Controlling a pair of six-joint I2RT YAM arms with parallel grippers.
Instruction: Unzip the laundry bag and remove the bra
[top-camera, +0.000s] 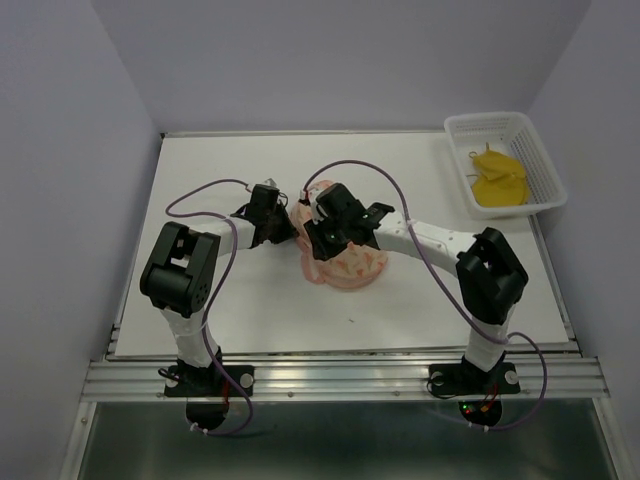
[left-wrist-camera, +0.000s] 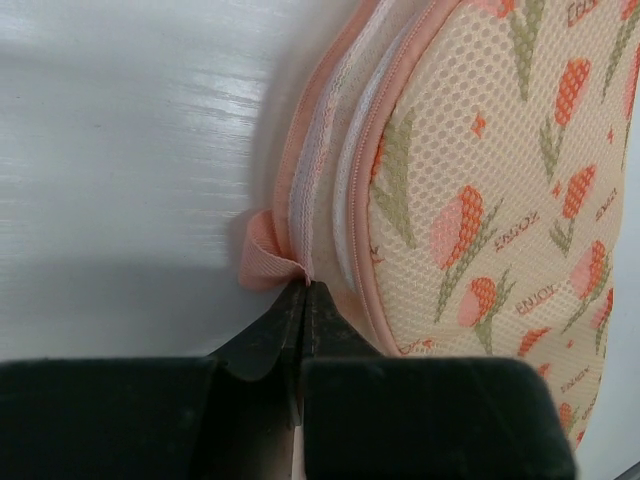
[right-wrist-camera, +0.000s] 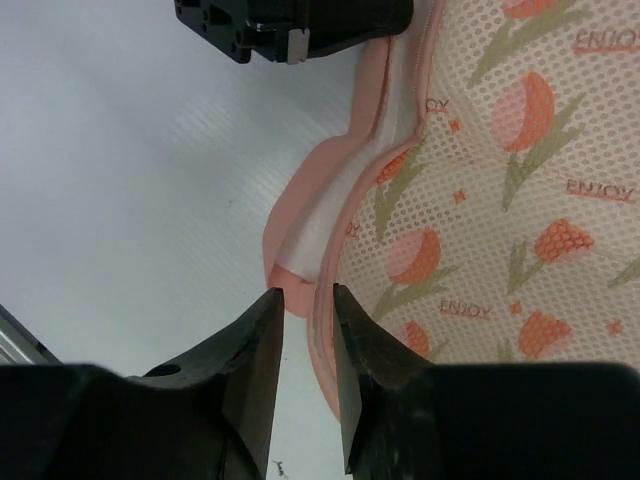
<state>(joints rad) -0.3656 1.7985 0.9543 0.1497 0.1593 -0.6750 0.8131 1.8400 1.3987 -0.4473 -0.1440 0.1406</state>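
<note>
Left fingers (left-wrist-camera: 296, 306) are pressed together on the pink rim of the bag (top-camera: 350, 265), their tips just under a small folded tab (left-wrist-camera: 260, 255). Right fingers (right-wrist-camera: 272, 310) stand narrowly apart and straddle the same pink rim farther along, with a sliver of counter (top-camera: 200, 190) showing between one finger and the rim. The two sets of fingers face each other at the bag's left edge, near one another.

Edges and room: the counter is bare, but for the left arm and its cable, to the left of the bag, behind it and in front of it, out to the side edges and the front rail (top-camera: 340, 375). On the right, the right arm and its purple cable (top-camera: 425, 255) cross the space between the bag and the basket (top-camera: 490, 117).

Surface and surroundings: a white matt counter, closed in on three sides by plain lilac walls (top-camera: 350, 60).

Things, largest first: the bag lies flat near the middle of the counter, a little right of centre. It is cream mesh printed with orange tulips, green stems and small lettering, and bound in pink. A pale strip runs between two pink bands along its rim; whether the zip is open cannot be told. The white lattice basket sits at the far right corner, well apart from the bag. The yellow bra (top-camera: 497, 182) lies inside the basket.
</note>
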